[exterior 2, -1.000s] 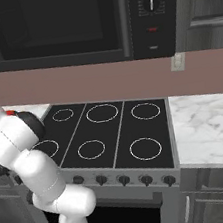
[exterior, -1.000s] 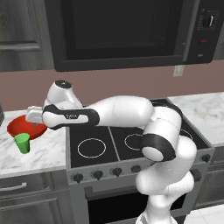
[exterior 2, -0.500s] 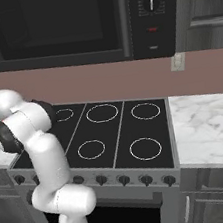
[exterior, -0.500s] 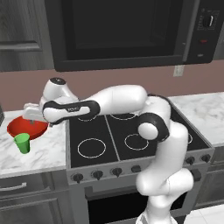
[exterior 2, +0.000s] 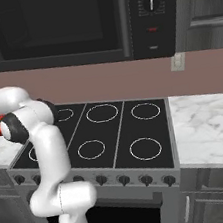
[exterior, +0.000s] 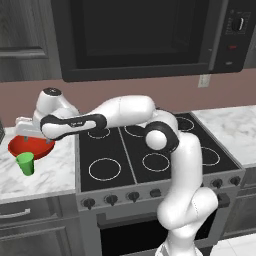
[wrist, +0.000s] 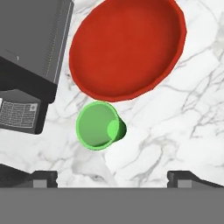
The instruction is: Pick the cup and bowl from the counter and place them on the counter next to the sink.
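- While the white arm reaches far out to the left over the stovetop, its pincer hangs above the white marble counter, in front of the red bowl, with the jaws spread wide and nothing between them.
- In the hand view, the two dark fingertips rise at the bottom edge, well apart from each other, with bare marble between them.
- The green cup stands upright on the counter, its open mouth facing the camera, just above the gap between the fingertips and nearer the left one.
- The red bowl sits right beside the cup; in the hand view their rims appear to touch or nearly touch, and I cannot tell which.
- In the left base view, the cup stands in front of the bowl, both on the counter left of the stovetop.
- A dark grey appliance lies near the bowl and cup in the hand view, on the left.
- A black microwave hangs over the stovetop, against a pinkish-brown wall.
- In the right base view, a sliver of red and green shows at the far left edge, behind the arm.
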